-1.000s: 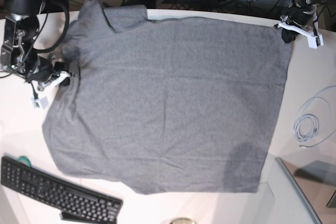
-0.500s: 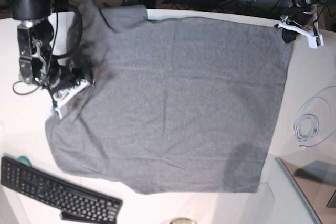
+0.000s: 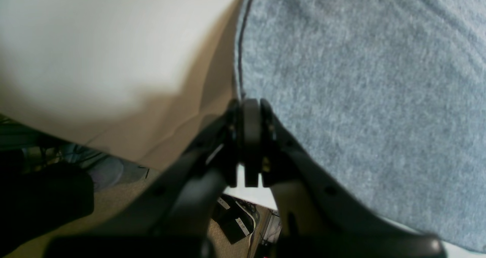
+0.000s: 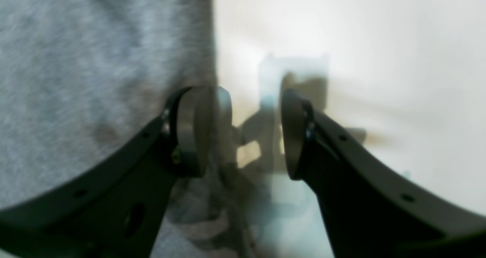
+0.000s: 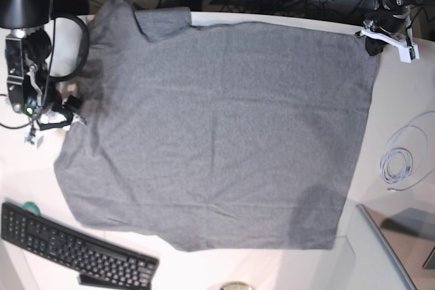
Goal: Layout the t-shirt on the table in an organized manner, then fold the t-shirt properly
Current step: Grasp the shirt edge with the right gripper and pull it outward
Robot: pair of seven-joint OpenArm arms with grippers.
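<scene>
The right gripper [image 4: 250,131] has its two dark fingers [image 4: 190,131] apart, nothing between them. The left gripper [image 3: 250,136] is squeezed tight together, arm reaching low

Through my left wrist camera I see the black left gripper [image 3: 248,144] with its two curved fingers [image 3: 303,163] pressed together, jaws closed at the hemmed edge of the heather-grey knit t-shirt [image 3: 360,91]. I cannot tell whether cloth is pinched between them. The shirt fills the right side. The smooth white table [image 3: 95,41] fills the upper left. Below its edge lie blurred dark shapes and tan floor.
</scene>
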